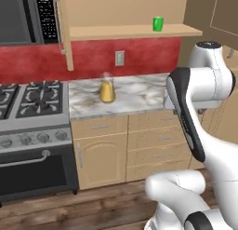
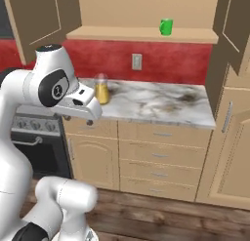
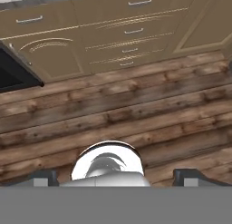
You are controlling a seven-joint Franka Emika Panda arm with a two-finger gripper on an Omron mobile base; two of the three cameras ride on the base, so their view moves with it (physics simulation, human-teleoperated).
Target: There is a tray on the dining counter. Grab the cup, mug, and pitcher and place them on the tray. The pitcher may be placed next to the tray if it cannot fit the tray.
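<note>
On the left stands a stove (image 1: 30, 112) with black burners. Next to it is a marble top (image 1: 135, 96) over tan cupboards (image 2: 161, 157). This is the top with tan doors.

The pitcher (image 1: 107, 88) stands upright on the marble top, near the stove end. It is yellow at the bottom and clear at the neck. Behind it is a red wall with a wall plug (image 2: 137, 62).

Further right and higher up, the mug (image 1: 158, 23) stands on a wooden shelf (image 1: 125, 31). It is bright green.

The white arm is bent up in front of the cupboards, well apart from the pitcher and the mug. In the hand view, the gripper (image 3: 116, 177) points down at the brown wood floor (image 3: 136, 114). Its two dark tips are spread wide apart. There is nothing between them.
</note>
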